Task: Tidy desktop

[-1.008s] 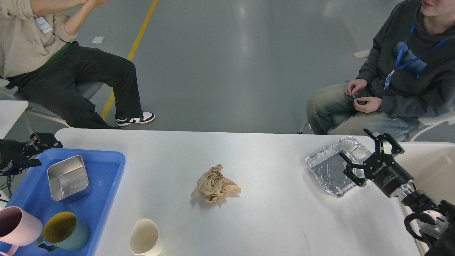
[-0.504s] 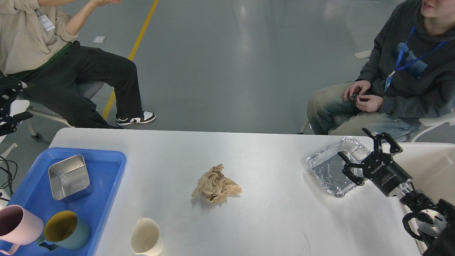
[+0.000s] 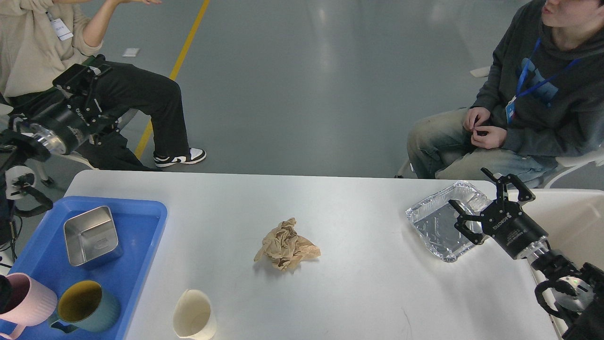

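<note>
a white desktop [image 3: 358, 278] fills the lower part of the view, its far edge running below two seated people. a crumpled brown paper [image 3: 285, 244] lies near its middle, and a cream paper cup [image 3: 194, 317] sits at the near edge, apart from the paper. on the left end a blue tray [image 3: 141, 236] holds a square metal tin [image 3: 91, 235], a green mug [image 3: 85, 306] and a pink mug [image 3: 26, 302]. near the right end lies a foil tray [image 3: 436, 219], with a cream bin [image 3: 573, 222] just past the desktop's edge. the right gripper [image 3: 488, 200] hangs over the foil tray's right side, fingers spread wide and holding nothing. the left gripper [image 3: 82, 78] is raised beyond the far left corner, dark against a seated person's black trousers; how far it is open cannot be told. a person in a beige top [image 3: 28, 52] sits at far left, a person in a grey hoodie [image 3: 542, 99] at far right
</note>
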